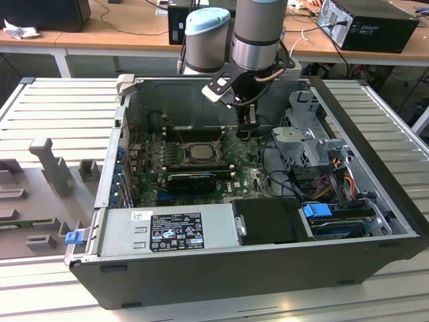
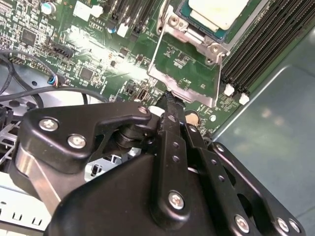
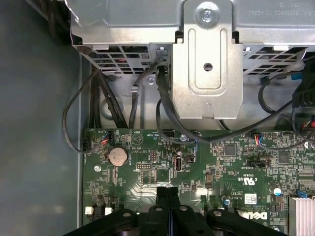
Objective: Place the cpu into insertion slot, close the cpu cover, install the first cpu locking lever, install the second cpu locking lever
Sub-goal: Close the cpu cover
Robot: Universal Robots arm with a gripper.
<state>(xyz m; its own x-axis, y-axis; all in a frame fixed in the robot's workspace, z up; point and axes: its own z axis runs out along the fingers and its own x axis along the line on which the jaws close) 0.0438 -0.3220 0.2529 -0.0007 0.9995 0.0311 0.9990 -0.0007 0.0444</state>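
One cpu point(image 2: 216, 12) seated flat in insertion slot point(image 2: 224, 37); cpu cover point(image 2: 183, 94) hinged open, free edge toward fingers point(image 2: 171, 110), pressed together.

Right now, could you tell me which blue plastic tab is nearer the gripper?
The blue tab on the drive bay inside the case; the other blue tab sits on the case's outer corner, farther from the gripper.

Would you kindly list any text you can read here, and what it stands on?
Little can be read reliably.
On the power supply label: print too small to make out.
On the motherboard: "DELL"; other lettering too small.
On the white sticker there: too small.
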